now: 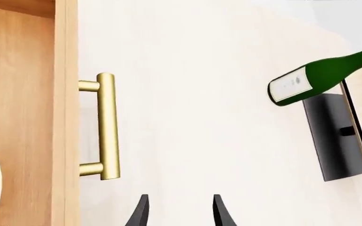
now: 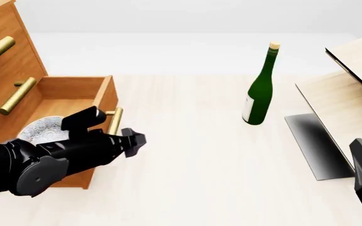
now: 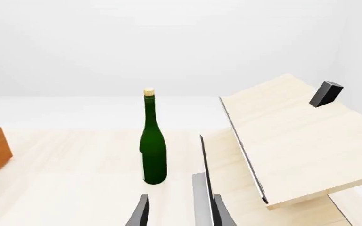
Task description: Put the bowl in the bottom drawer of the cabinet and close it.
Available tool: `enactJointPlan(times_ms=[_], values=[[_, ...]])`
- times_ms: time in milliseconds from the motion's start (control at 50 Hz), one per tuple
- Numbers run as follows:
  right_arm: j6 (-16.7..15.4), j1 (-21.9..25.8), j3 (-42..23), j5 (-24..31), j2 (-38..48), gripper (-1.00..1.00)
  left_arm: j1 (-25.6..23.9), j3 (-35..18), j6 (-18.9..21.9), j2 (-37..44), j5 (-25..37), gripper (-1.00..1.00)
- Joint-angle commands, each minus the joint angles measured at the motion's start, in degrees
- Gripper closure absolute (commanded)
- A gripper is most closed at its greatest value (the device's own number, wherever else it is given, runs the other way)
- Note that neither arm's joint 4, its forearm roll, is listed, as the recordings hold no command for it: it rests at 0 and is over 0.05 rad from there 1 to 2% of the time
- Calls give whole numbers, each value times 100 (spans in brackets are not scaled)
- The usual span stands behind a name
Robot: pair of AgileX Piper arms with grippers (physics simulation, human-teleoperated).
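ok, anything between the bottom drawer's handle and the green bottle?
No. In the front view only bare table lies between the brass handle of the bottom drawer and the green bottle; the left gripper hovers beside the handle.

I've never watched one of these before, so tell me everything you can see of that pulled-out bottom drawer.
The bottom drawer is an orange-brown wooden box, lowest in the cabinet and standing pulled open. A brass bar handle on two posts crosses its front. A speckled white bowl lies inside on its floor. The left gripper hovers just in front of the handle, touching nothing.
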Motion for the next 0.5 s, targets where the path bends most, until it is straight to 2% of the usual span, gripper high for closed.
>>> enactJointPlan(times_ms=[20,500], values=[[0,0,0,0,-1,-100,200,125,-15,98,-45,-100],[0,0,0,0,-1,-100,891,362,301,-259,204,-100]])
